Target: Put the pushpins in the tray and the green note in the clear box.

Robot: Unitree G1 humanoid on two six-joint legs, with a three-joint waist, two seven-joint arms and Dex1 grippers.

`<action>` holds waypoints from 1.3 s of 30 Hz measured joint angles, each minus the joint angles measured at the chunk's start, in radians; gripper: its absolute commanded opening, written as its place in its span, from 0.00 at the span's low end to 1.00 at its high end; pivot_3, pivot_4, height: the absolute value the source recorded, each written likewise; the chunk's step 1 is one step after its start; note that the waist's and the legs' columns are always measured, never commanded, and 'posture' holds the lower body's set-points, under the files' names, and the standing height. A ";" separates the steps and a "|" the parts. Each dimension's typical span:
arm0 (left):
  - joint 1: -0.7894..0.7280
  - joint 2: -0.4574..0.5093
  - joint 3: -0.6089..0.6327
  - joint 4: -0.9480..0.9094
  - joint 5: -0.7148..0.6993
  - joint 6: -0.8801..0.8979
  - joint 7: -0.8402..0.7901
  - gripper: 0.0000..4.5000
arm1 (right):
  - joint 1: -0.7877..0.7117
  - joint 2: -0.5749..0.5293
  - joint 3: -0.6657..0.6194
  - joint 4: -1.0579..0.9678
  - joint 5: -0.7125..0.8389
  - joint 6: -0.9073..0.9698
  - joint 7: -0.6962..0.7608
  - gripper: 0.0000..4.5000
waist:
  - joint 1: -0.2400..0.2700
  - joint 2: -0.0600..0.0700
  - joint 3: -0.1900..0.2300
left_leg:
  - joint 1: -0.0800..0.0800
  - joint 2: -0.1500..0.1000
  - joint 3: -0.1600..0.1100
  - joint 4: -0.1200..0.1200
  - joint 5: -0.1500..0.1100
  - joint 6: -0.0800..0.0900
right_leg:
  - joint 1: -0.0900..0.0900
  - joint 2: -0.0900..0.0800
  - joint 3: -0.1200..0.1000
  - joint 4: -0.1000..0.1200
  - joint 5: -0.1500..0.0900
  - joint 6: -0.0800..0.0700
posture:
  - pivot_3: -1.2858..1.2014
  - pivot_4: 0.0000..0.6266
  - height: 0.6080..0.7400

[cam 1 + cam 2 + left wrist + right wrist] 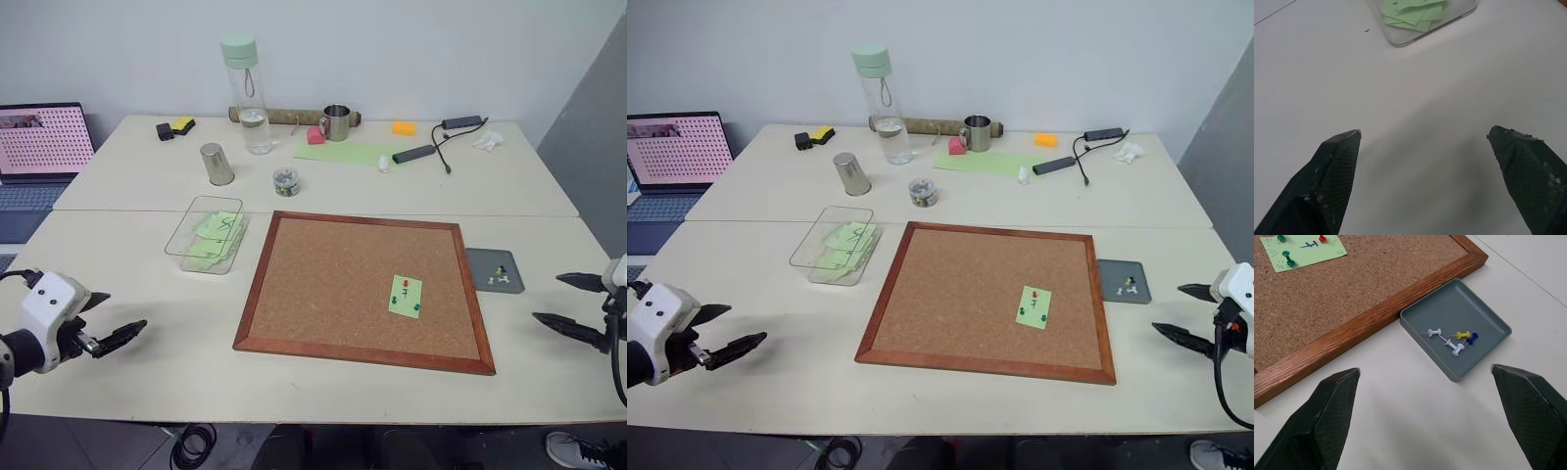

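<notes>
Your left gripper point(116, 331) hangs over the pale tabletop point(147, 372) with its two black fingers spread as wide as they go and nothing between them. Ahead of it and a little toward the middle sits the shallow clear plastic box point(207, 233), which already holds a few light-green paper slips.

Your right gripper point(571, 304) is likewise fully spread and empty. Just ahead of it, between its fingertips in the wrist view, lies the small dark grey square tray point(1455, 327), touching the frame of the large wood-framed corkboard point(362, 289); the tray holds white, yellow and blue pins.

Further inward from that gripper, the small light-green paper note point(406, 296) lies on the cork, pinned by the red-headed pushpin point(405, 283) at its far edge and two green-headed pushpins toward its near edge.
</notes>
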 measured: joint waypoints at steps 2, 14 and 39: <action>0.005 0.000 0.001 -0.003 -0.001 0.003 -0.004 0.99 | -0.006 0.000 0.000 0.003 -0.001 -0.003 0.000 1.00 | 0.000 0.000 0.000 | 0.000 0.000 0.000 0.000 0.000 0.000 | 0.000 0.000 0.000 0.000 0.000 0.000 | 0.52 0.24 1.00; 0.016 0.000 0.002 -0.016 0.003 0.027 -0.002 0.99 | -0.054 0.022 0.013 0.028 -0.034 -0.069 0.004 1.00 | 0.000 0.000 0.000 | 0.000 0.000 0.000 0.000 0.000 0.000 | 0.000 0.000 0.000 0.000 0.000 0.000 | 0.52 0.24 1.00; -0.150 -0.029 -0.046 -0.088 -0.047 0.089 -0.003 0.75 | -0.076 0.047 0.041 -0.045 -0.012 -0.003 0.033 1.00 | 0.003 0.000 0.000 | 0.000 0.000 0.000 0.001 0.000 0.000 | 0.000 0.000 0.000 0.001 0.000 0.000 | 0.52 0.24 1.00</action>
